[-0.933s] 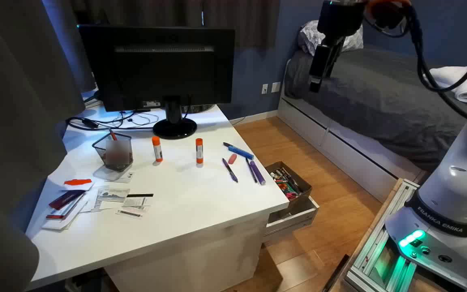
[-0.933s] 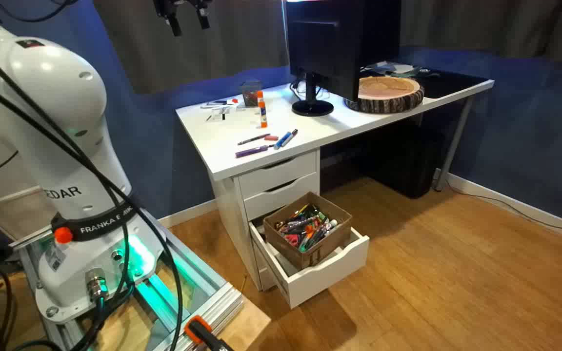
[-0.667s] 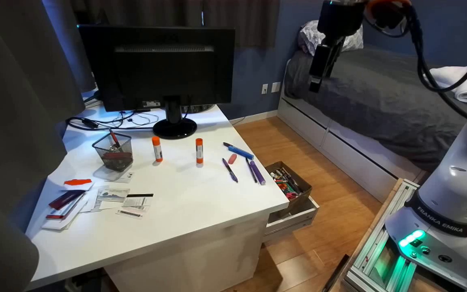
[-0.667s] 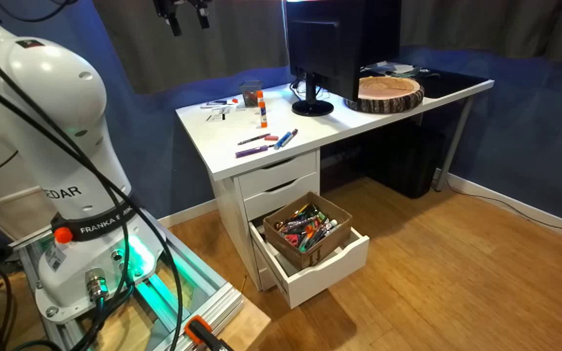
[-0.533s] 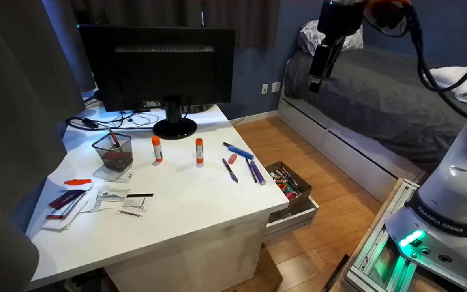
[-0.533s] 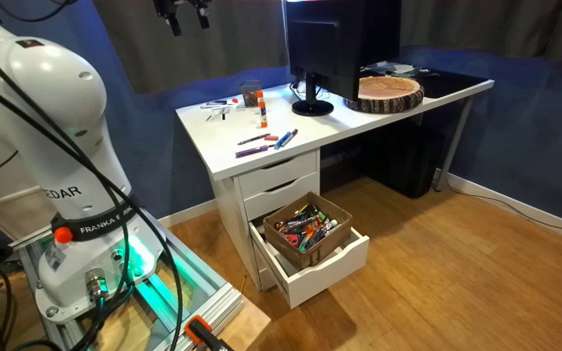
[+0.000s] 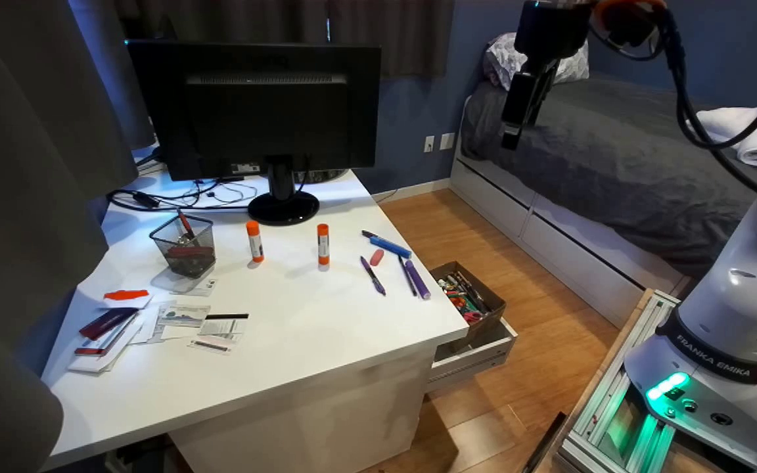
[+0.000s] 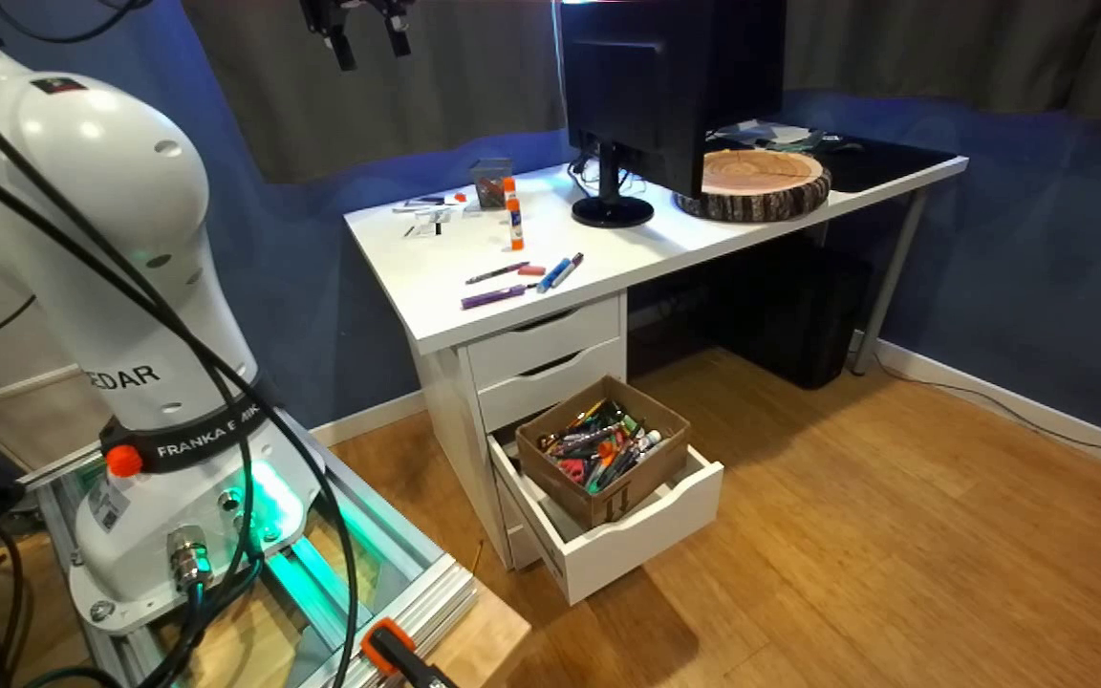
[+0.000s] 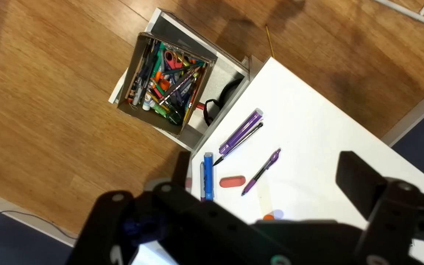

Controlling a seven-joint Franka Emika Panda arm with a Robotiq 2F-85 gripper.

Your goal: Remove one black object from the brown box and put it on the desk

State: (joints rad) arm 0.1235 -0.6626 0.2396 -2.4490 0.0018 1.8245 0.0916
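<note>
Nearest in the wrist view, the gripper (image 9: pixel 266 165) is released, its fingers (image 9: pixel 358 182) spread wide. Below them, a purple marker (image 9: pixel 240 131), a purple pen (image 9: pixel 261 172) and a pink eraser (image 9: pixel 232 181) lie on the white desk (image 9: pixel 326 136). Farther down, the brown box (image 9: pixel 142 115), crammed with black pens (image 9: pixel 145 70) and other stationery (image 9: pixel 175 87), sits in an open drawer (image 9: pixel 222 79) above wooden floor (image 9: pixel 50 110).

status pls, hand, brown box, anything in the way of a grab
Hand up high, open, holding nothing. Brown box in open drawer, dark pens visible inside. Packed stationery may crowd the grasp.
</note>
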